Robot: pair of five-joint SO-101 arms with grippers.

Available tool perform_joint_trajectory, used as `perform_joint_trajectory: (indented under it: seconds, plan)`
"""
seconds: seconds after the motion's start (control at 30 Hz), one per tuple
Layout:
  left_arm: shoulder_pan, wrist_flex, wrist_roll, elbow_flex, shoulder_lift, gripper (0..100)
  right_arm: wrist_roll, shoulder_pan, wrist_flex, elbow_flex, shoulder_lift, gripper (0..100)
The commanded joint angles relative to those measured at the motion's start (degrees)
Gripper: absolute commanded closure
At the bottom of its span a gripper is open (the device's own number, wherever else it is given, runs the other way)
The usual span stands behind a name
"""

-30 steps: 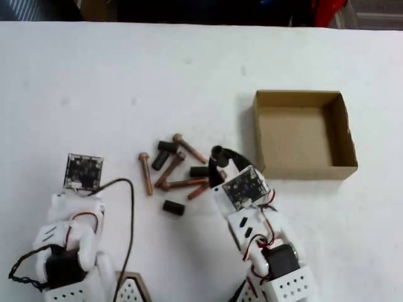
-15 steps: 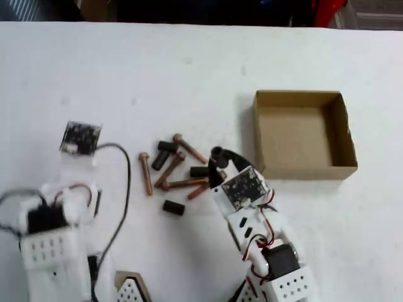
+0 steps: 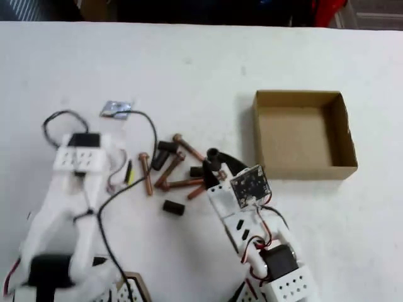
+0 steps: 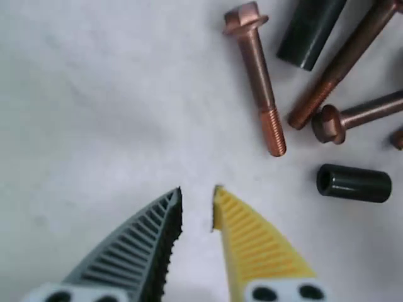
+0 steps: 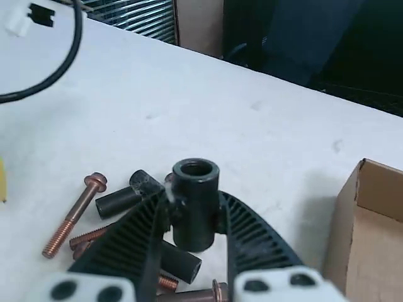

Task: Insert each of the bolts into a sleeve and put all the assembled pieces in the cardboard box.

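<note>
Right gripper [image 5: 194, 200] clenched on upright sleeve [image 5: 195, 189], bore visible in wrist view. Left gripper [image 4: 197, 190] narrowly parted, empty, near bolt [image 4: 255, 75]. High view: pile [image 3: 170, 168] mid-frame, box [image 3: 306, 171] right.

We're prob. in a small robotics lab or workshop: a plain white table [image 3: 208, 63] w/ hobby-type arms, a bare circuit board [image 3: 250, 183] on one wrist, a loose black cable [image 5: 80, 31], scattered copper bolts [image 3: 147, 174]. Slatted blinds [image 5: 132, 16] and a dark room sit behind the table's far edge.
</note>
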Motion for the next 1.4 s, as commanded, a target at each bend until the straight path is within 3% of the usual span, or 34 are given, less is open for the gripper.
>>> perform_joint_trajectory:
  seconds: [0.0, 0.63, 1.37]
  plan:
    - [2.77, 0.18, 4.57, -7.56, 6.55, 80, -0.53, 1.8, 0.13, 0.53, -0.66, 98.1]
    - [3.3, 0.09, 21.19, -32.53, 35.21, 81, -0.53, 1.8, 0.13, 0.53, -0.66, 98.1]
    - [0.66, -2.29, 21.71, -34.2, 41.45, 81, -0.53, 1.63, 1.27, 0.53, -0.66, 98.1]
